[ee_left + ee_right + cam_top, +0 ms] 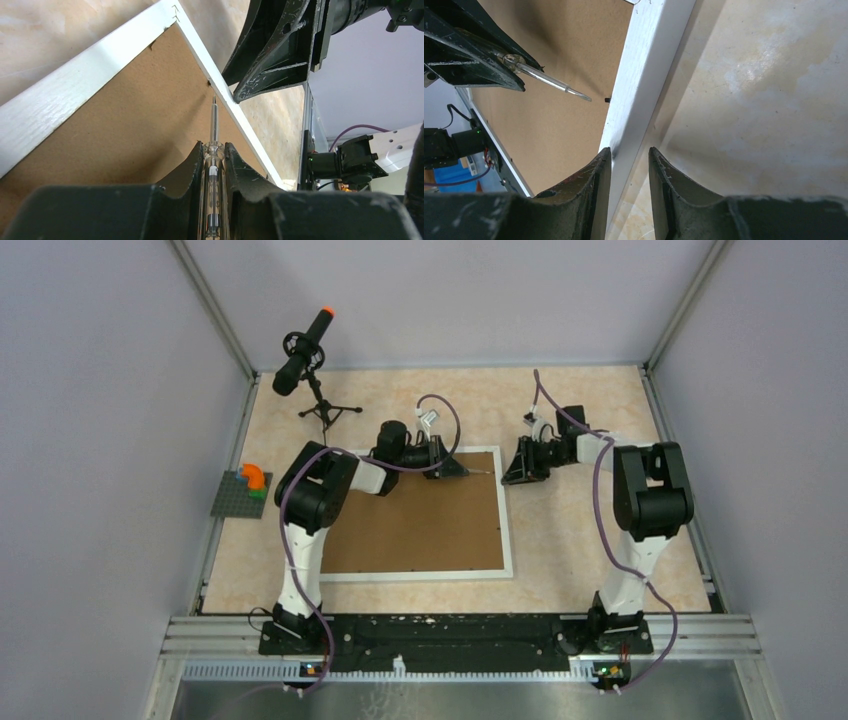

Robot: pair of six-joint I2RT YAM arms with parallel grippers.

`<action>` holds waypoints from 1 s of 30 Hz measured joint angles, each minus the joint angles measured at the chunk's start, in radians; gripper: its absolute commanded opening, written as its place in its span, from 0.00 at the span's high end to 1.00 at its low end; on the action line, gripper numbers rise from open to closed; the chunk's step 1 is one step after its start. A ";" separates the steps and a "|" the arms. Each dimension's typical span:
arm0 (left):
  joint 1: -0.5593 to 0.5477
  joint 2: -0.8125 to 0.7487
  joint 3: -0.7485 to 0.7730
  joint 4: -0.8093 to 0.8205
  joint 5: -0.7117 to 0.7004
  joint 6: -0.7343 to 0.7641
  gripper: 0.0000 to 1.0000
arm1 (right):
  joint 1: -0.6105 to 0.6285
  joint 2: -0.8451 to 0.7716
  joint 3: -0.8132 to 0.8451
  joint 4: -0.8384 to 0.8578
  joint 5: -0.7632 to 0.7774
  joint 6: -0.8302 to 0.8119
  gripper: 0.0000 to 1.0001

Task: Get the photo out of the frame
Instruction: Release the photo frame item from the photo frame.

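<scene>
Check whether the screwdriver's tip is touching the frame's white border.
Apart. The right wrist view shows a strip of brown backing board between the tip of the screwdriver and the white border of the frame.

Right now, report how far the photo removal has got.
Done: the frame lies face down, brown backing board up. In hand: the left gripper holds a screwdriver aimed at a clip on the right border; the right gripper straddles that border. Left: board still in, photo not visible.
</scene>
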 measured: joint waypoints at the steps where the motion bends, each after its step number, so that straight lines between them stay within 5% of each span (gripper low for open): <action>1: 0.000 0.002 0.002 -0.001 -0.001 0.003 1.00 | 0.000 0.005 0.000 0.003 0.000 0.003 0.68; 30: -0.013 0.043 0.065 -0.052 0.010 0.067 1.00 | 0.008 0.059 0.047 0.061 -0.013 0.072 0.75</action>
